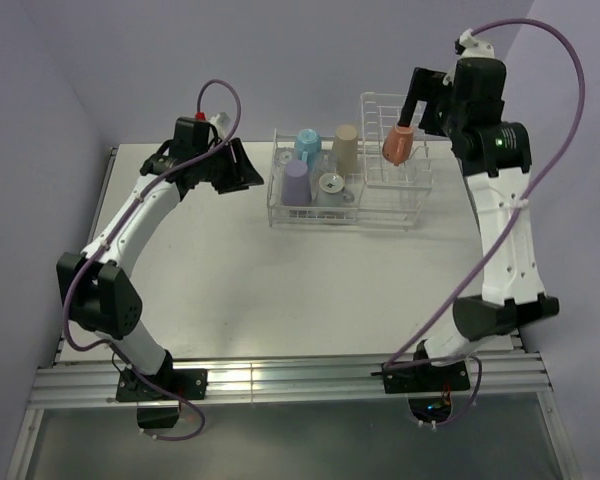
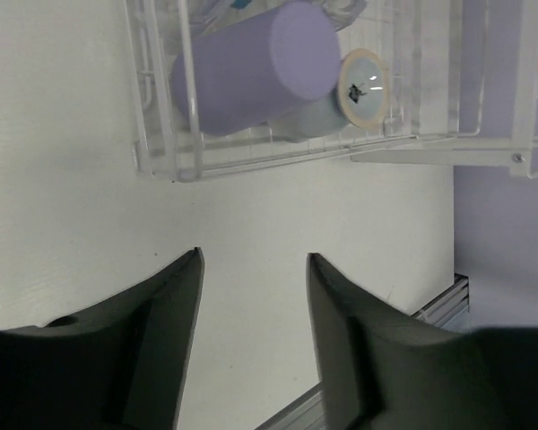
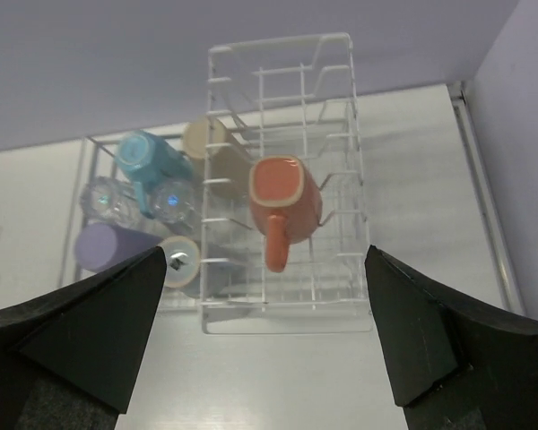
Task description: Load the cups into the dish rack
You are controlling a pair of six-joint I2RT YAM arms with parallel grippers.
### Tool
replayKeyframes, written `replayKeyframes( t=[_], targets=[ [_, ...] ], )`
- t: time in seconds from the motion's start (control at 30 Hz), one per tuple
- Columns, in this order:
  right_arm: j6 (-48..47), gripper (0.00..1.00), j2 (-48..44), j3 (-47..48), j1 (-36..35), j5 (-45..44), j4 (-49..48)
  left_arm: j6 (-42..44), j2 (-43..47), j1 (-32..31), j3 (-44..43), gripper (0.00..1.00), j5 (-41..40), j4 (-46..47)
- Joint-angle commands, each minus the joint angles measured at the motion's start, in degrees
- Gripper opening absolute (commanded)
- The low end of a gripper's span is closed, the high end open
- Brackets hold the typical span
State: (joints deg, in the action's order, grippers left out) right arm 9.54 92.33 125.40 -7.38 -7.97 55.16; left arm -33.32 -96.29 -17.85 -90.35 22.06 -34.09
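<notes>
The clear dish rack (image 1: 417,189) stands at the back middle of the table. Its low section holds the light blue cup (image 1: 307,146), the tall tan cup (image 1: 344,147), the purple cup (image 1: 296,183) and the pale grey-blue mug (image 1: 331,188). Two clear glasses (image 3: 99,202) show beside the blue cup. The orange-handled mug (image 3: 282,197) rests among the upright dividers. My right gripper (image 3: 265,255) is wide open and empty above the rack's tall section. My left gripper (image 2: 254,260) is open and empty, just left of the rack, near the purple cup (image 2: 260,67).
The white table (image 1: 280,290) has a metal rail (image 1: 280,380) along its near edge. Purple walls close in at the back and on both sides. The rack's tall section (image 3: 278,54) stands near the table's right back corner.
</notes>
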Motion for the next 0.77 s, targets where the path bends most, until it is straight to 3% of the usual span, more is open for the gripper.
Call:
replayKeyframes(
  t=[0.0, 0.07, 0.13, 0.4, 0.73],
  targets=[
    [3.1, 1.0, -8.8, -9.9, -3.2, -0.6, -5.0, 2.0, 8.0, -1.7, -0.4, 0.56, -4.1, -0.1],
    [3.6, 1.0, -16.3, -16.5, -7.3, 0.0, -9.9, 2.0, 10.0, -2.8, 0.6, 0.84, -6.1, 0.1],
    [5.0, 1.0, -21.1, -25.7, -10.6, -0.4, -14.4, 1.9, 13.1, -3.4, 2.4, 0.98, -7.3, 0.6],
    [10.1, 1.0, -39.7, -48.6, -20.5, 5.9, -26.1, 0.4, 25.1, -5.7, 11.7, 0.99, -11.8, 4.4],
    [10.4, 1.0, -45.3, -57.6, -21.1, 7.6, -32.3, 2.6, 33.5, -6.1, 19.2, 0.99, -14.9, 6.4]
  ],
)
